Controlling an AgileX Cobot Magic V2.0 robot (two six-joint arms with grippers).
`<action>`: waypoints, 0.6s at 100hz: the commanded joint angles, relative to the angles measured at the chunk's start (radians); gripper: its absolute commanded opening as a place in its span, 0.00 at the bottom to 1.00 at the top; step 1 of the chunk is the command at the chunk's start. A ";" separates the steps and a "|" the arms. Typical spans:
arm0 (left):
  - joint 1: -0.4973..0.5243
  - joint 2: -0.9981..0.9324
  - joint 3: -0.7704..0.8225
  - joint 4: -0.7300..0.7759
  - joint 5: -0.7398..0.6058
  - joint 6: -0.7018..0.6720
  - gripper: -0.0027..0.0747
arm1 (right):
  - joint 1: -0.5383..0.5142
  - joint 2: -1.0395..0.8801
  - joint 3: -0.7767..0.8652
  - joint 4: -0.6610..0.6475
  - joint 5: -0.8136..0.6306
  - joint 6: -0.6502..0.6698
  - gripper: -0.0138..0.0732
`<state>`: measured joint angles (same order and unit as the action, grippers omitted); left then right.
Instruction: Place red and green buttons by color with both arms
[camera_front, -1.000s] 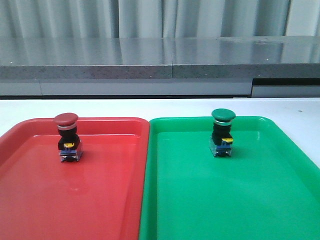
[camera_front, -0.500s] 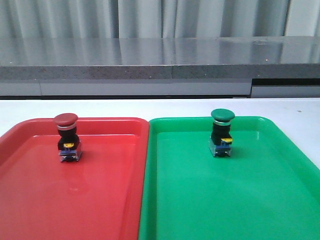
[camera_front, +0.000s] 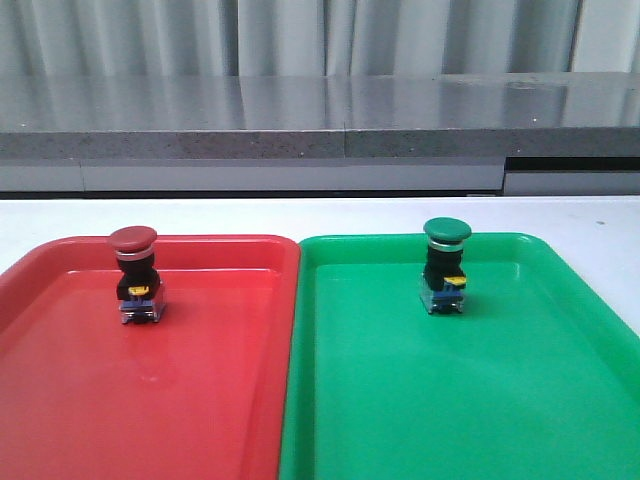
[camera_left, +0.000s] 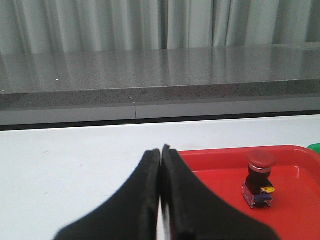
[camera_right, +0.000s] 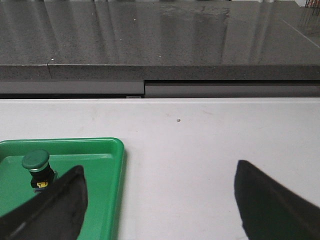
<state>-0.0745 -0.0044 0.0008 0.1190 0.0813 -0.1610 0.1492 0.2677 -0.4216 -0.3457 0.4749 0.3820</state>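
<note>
Left pincer (camera_left: 161, 192): I see its two black fingers pressed together, clenched on nothing; their bases are cut off by the frame edge. It hangs over bare desk (camera_front: 560, 212), just off the red tray's left rim.
Red tray (camera_front: 60, 400): glossy plastic, rounded corners, raised rim; its near end runs out of my front view. Its right edge touches the green tray.
Red button (camera_front: 136, 274): upright near the tray's far-left corner, domed cap, silver ring, black body, yellow-and-blue base.
Green tray (camera_front: 450, 400): same shape and sheen, near end also cut off.
Green button (camera_front: 444, 265): upright toward the far edge, roughly mid-width.
Right pincer (camera_right: 157, 200): released, fingers spread wide, only their tips in view, over the green tray's right rim and white desk.
Behind: a grey speckled ledge (camera_front: 320, 125), then pale pleated curtains (camera_front: 300, 35).
Arms: out of my front view.
</note>
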 joint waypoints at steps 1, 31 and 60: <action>0.002 -0.033 0.025 0.000 -0.081 -0.003 0.01 | -0.007 0.009 -0.024 -0.032 -0.077 -0.002 0.77; 0.002 -0.033 0.025 0.000 -0.081 -0.003 0.01 | -0.007 0.009 -0.024 -0.032 -0.079 -0.002 0.12; 0.002 -0.033 0.025 0.000 -0.081 -0.003 0.01 | -0.007 0.009 -0.024 -0.032 -0.080 -0.002 0.08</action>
<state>-0.0745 -0.0044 0.0008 0.1190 0.0813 -0.1610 0.1492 0.2677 -0.4216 -0.3532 0.4749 0.3820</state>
